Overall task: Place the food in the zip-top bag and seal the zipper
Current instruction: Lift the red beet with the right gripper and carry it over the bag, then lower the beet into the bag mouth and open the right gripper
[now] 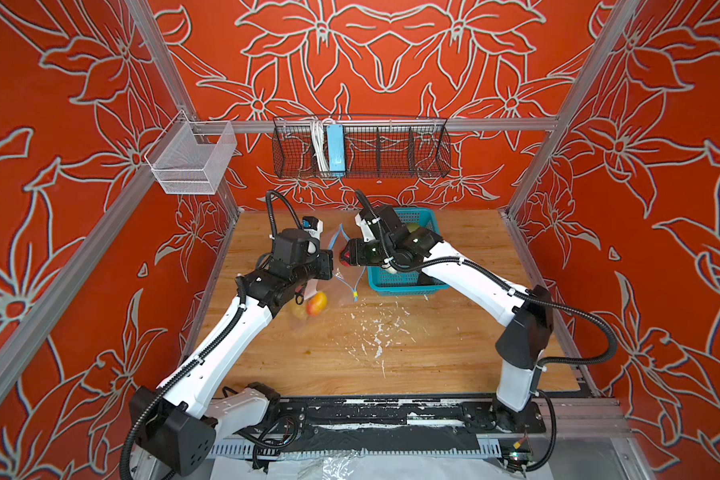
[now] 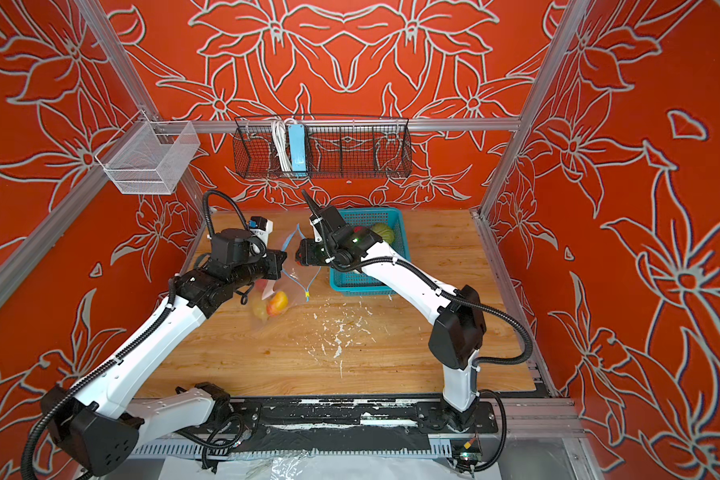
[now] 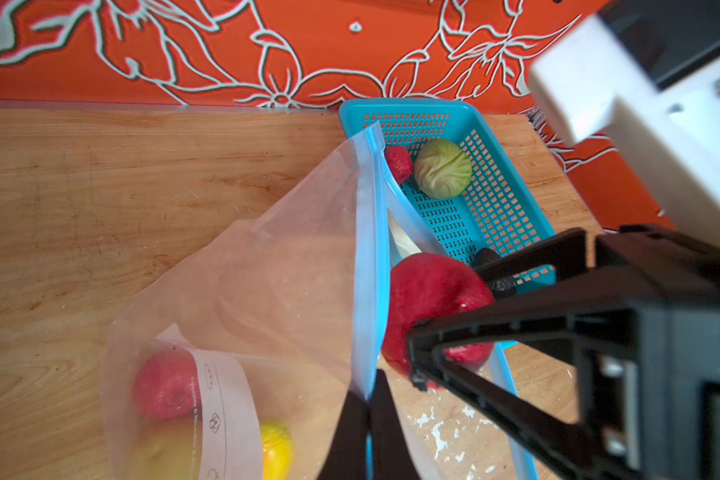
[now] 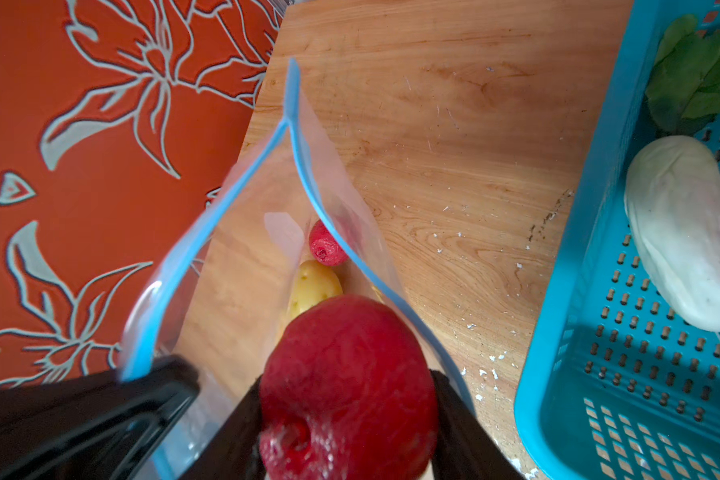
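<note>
The clear zip-top bag stands with its mouth open, left of the basket. My left gripper is shut on one lip of its blue zipper. A yellow tab hangs at the zipper's end. My right gripper is shut on a large red fruit, held at the bag's mouth between the two lips. Inside the bag lie a red berry, a yellow potato and an orange-red fruit.
The teal basket at the back right holds a green cabbage, a red berry, a pale cucumber, a green leaf and a black piece. A wire basket hangs on the back rail.
</note>
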Action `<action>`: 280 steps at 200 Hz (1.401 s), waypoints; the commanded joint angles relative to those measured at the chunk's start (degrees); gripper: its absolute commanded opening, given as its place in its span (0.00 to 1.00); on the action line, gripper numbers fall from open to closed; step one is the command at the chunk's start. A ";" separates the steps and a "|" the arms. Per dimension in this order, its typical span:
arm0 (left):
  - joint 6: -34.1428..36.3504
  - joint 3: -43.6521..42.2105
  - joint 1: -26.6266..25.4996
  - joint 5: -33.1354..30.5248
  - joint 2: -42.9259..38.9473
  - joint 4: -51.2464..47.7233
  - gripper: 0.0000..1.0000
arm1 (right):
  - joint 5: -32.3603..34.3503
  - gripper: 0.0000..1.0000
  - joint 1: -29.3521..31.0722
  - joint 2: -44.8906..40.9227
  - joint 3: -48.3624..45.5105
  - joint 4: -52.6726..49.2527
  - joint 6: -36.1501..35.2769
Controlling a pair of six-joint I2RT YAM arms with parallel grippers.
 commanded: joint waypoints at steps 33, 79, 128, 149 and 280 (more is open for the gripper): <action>-0.08 1.52 -0.14 -0.26 -1.17 -0.23 0.00 | 1.37 0.67 1.44 1.19 5.04 -2.22 -1.05; 0.13 1.68 -0.14 -0.28 -1.17 -0.48 0.00 | 0.94 0.80 1.57 1.52 6.04 -2.35 -1.59; 0.05 1.52 -0.14 -0.37 -1.67 -0.23 0.00 | 2.41 0.84 1.49 1.07 7.36 -3.63 -2.43; 0.12 1.52 -0.14 -0.28 -1.79 -0.23 0.00 | 2.65 0.98 1.56 0.71 9.11 -4.51 -2.83; -0.73 1.60 -0.14 -0.77 -2.02 -0.15 0.00 | -1.10 0.98 0.74 -6.16 -0.95 -1.49 -6.82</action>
